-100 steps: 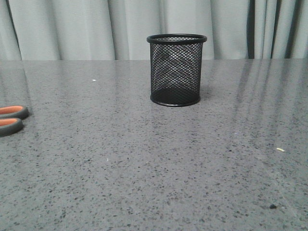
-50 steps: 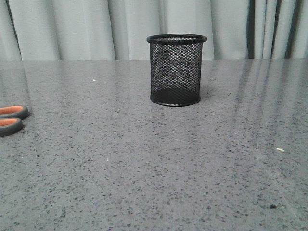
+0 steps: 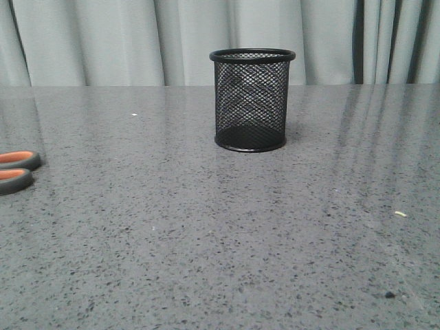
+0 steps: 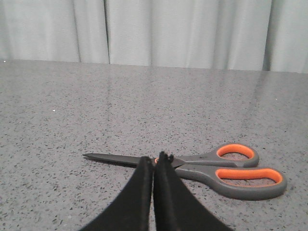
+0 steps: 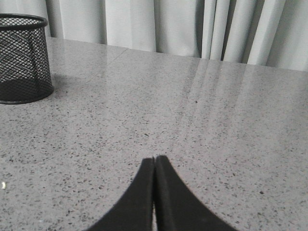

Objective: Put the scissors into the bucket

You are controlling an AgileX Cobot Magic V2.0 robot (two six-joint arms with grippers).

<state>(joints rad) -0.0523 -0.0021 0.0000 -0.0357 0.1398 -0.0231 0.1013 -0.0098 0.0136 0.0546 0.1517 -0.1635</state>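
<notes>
Scissors [image 4: 202,166] lie flat on the grey speckled surface [image 3: 220,227], blades closed, with the orange-lined handle loops at one end and the dark tip at the other. In the front view only the two loops [image 3: 17,170] show, at the left edge of the picture and well apart from the bucket [image 3: 252,100]. The bucket stands upright toward the far middle of the surface, in front of a pale curtain [image 3: 137,41], and its mesh shows nothing inside. In the left wrist view the left gripper [image 4: 153,163] has its black fingers pressed together with no gap, and their tips line up in this view with the pivot of the scissors, where blades meet handles (whether they touch the scissors cannot be told from this view). It holds nothing between the fingers. In the right wrist view the right gripper [image 5: 155,161] is likewise clenched on nothing, fingers meeting at the tips, low over bare surface, with the bucket [image 5: 21,57] off to one side and farther away. A small pale crumb [image 3: 401,214] and a dark speck [image 3: 390,295] lie on the right part of the surface.
</notes>
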